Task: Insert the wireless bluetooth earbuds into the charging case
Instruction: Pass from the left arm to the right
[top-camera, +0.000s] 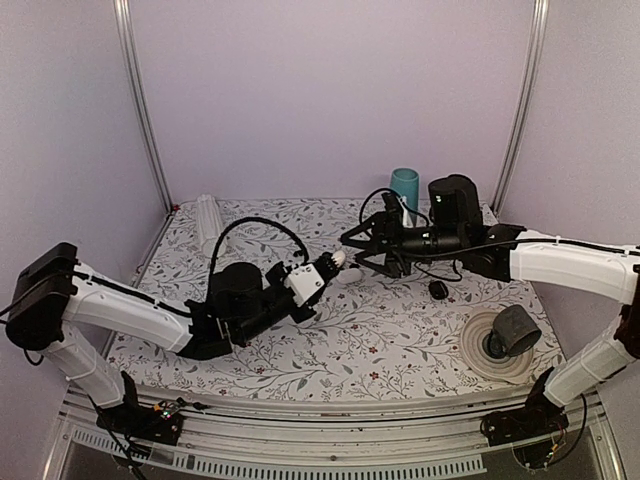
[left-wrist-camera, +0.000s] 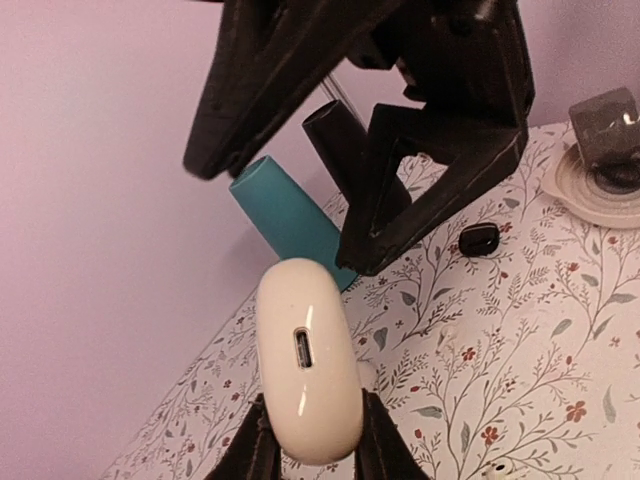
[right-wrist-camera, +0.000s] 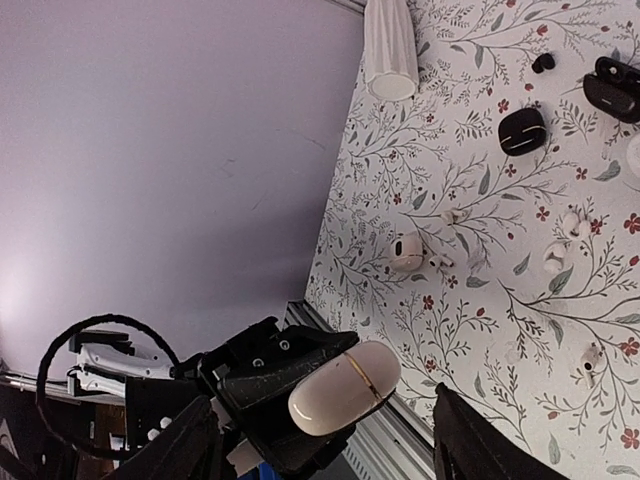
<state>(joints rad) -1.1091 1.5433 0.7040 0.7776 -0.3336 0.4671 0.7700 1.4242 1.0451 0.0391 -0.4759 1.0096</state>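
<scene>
my left fingers clamp the shut case above the desk; my right fingers gape beside it. best: hold steady while the right grips the case, then let go.

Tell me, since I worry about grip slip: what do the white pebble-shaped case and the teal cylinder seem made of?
The white pebble-shaped case: glossy hard plastic, judging by the bright highlight streaks on its smooth shell. The teal cylinder: matte, perhaps plastic or rubber; no glare, so uncertain.
</scene>
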